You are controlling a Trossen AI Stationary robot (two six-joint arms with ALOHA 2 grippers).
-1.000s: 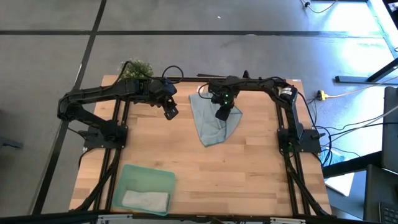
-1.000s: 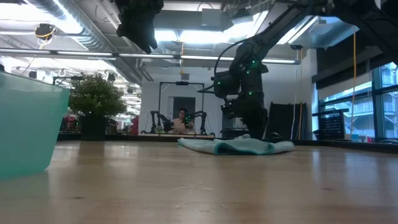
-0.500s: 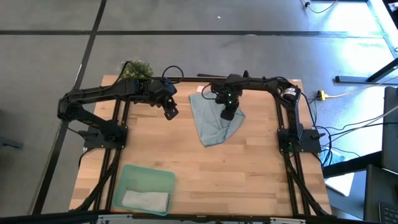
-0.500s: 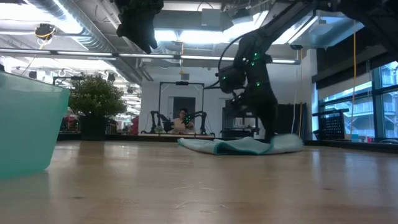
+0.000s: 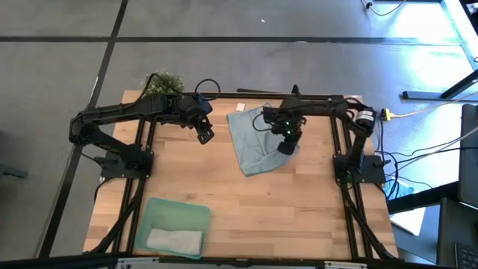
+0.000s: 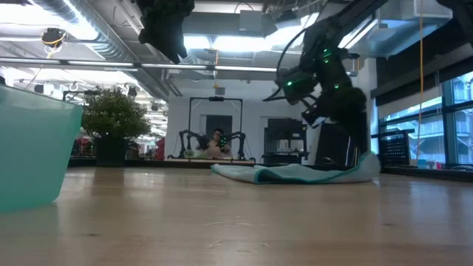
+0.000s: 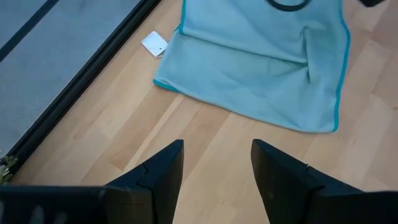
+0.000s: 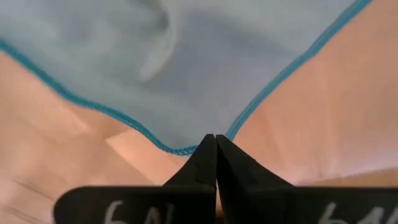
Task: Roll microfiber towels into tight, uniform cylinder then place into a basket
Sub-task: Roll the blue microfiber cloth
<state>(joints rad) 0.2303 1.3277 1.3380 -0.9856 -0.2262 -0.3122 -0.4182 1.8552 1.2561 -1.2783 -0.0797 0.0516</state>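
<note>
— What's around you?

— A big room with ceiling pipes and a potted plant at the far edge of my wooden table. Far back a person sits at another rig.

— Where are the task's things?

— The basket sits at the near left corner, with the grey towel lying inside it. The blue towel lies flat and unrolled toward the far middle of the table, a small white tag just beside its far corner.

— And your arms?

— My right gripper is down at the blue towel's right corner, fingers pressed together on the teal-stitched tip. My left gripper hangs above bare wood left of the blue towel, fingers apart, holding nothing.
</note>
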